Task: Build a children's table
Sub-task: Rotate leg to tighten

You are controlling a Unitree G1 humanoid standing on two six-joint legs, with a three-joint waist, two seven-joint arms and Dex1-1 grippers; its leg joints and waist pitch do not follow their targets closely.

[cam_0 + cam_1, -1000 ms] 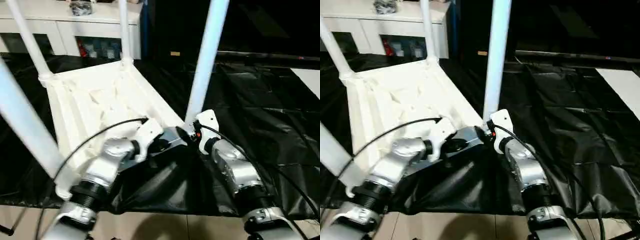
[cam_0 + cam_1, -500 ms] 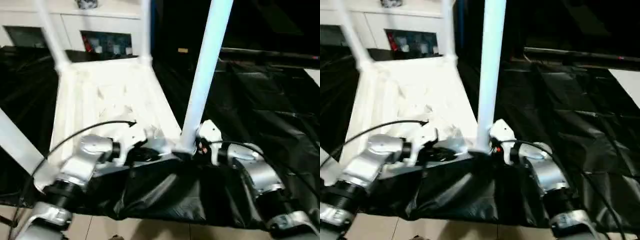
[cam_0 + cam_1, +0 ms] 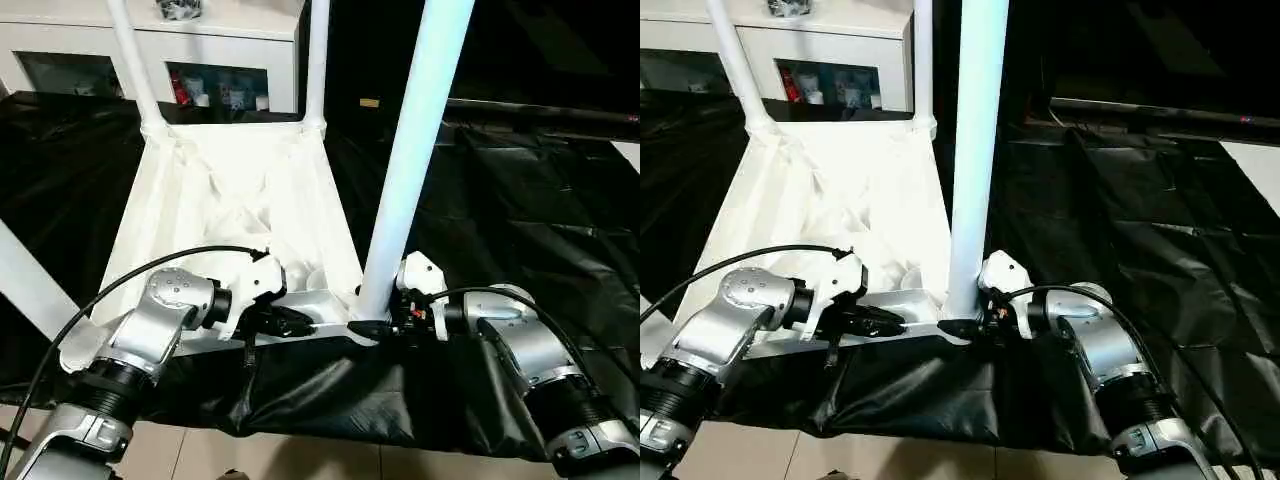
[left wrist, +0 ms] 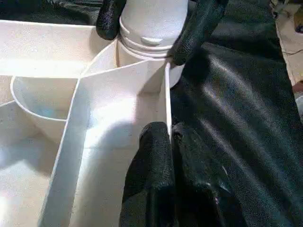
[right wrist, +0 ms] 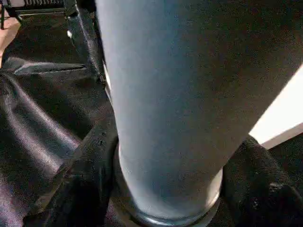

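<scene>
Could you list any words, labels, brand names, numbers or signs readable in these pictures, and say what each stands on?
No text can be read.
A small yellowish tag on the dark background behind the table: too small to read.
Colourful items in the white cabinet: any print is too blurred to read.
The white table top and legs: no markings visible.

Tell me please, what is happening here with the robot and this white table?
The robot is assembling a white children's table, which lies upside down on a black sheet with its legs pointing up. The right gripper has its fingers around the base of the near leg, where it enters the corner socket. The left gripper is shut on the thin rim of the table top beside that same corner. Two far legs stand in their sockets, and another leg shows at the left edge.
</scene>
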